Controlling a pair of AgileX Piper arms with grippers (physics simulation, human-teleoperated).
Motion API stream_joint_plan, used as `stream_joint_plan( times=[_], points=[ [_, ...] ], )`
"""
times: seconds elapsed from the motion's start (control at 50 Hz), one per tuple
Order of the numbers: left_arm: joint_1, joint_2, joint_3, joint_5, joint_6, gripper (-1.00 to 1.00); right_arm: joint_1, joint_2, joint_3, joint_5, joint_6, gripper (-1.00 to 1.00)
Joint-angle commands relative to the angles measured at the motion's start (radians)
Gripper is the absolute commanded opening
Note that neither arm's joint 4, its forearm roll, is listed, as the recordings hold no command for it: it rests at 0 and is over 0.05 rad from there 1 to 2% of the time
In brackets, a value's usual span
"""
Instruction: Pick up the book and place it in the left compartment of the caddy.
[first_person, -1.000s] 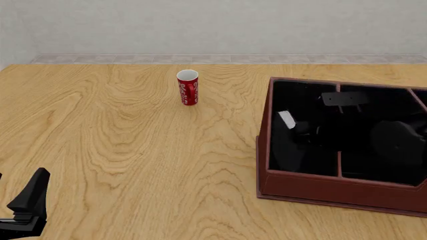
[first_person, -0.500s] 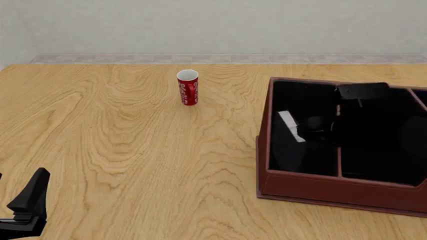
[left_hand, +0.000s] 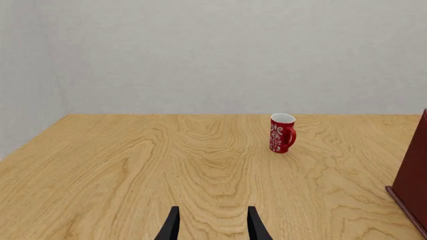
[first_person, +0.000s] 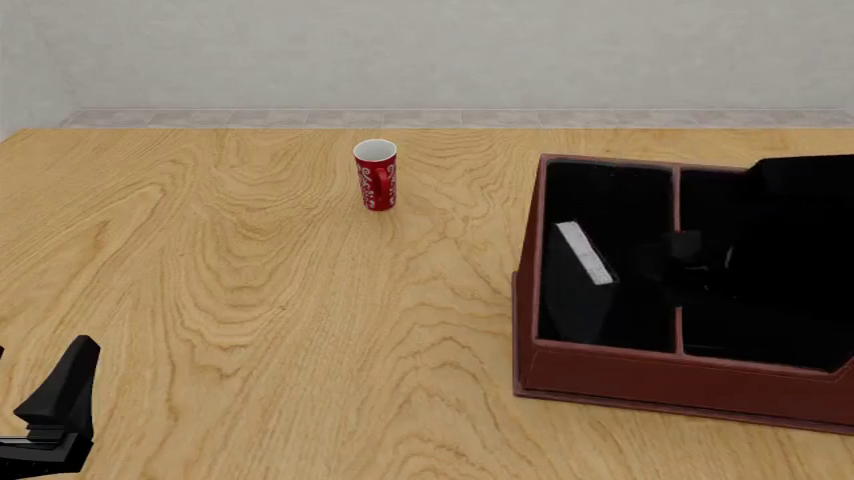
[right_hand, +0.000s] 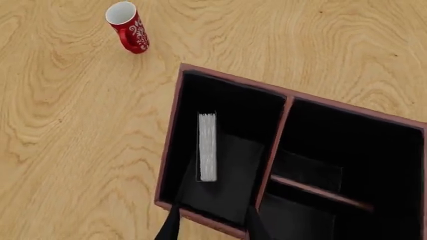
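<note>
Black against black, the book (right_hand: 213, 155) is lying inside the left compartment (right_hand: 223, 130) of the caddy (first_person: 641, 375), its white page edges (first_person: 583, 252) showing as a pale strip close to the bay's outer wall. I'm looking straight down on it from my right wrist camera, and my right gripper (right_hand: 212, 225) is hanging above the compartment's near end with its fingers spread and nothing between them; the book is lying free of me. From the front, my right arm is a dark mass over the caddy's right-hand bays, and I can't quite separate arm from lining there. My left gripper (left_hand: 212, 225) is sitting low over the counter (first_person: 267, 330) at my near left, fingers parted and empty, pointing across bare wood toward the red cup (left_hand: 282, 133). That cup is standing upright, well apart from the caddy, off beyond its far left corner. A thin reddish divider (right_hand: 273, 145) is separating the book's long bay from the shorter bays beside it.
</note>
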Motion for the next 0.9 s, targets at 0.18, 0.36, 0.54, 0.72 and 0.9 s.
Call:
stream_joint_plan(
  times=[0.18, 0.36, 0.54, 0.72, 0.9],
  points=[
    [-0.001, -0.003, 0.001, 0.0, 0.002, 1.0, 0.0, -0.196, 0.024, 0.108, 0.025, 1.0],
    [-0.001, -0.003, 0.001, 0.0, 0.002, 1.0, 0.004, -0.283, 0.048, 0.141, 0.038, 1.0],
    [-0.001, -0.003, 0.001, 0.0, 0.002, 1.0, 0.002, -0.37, 0.068, 0.182, 0.055, 1.0],
    [-0.001, -0.003, 0.001, 0.0, 0.002, 1.0, -0.009, -0.466, 0.084, 0.237, 0.063, 1.0],
    [-0.001, -0.003, 0.001, 0.0, 0.002, 1.0, -0.028, -0.594, 0.079, 0.337, 0.065, 1.0]
  ],
)
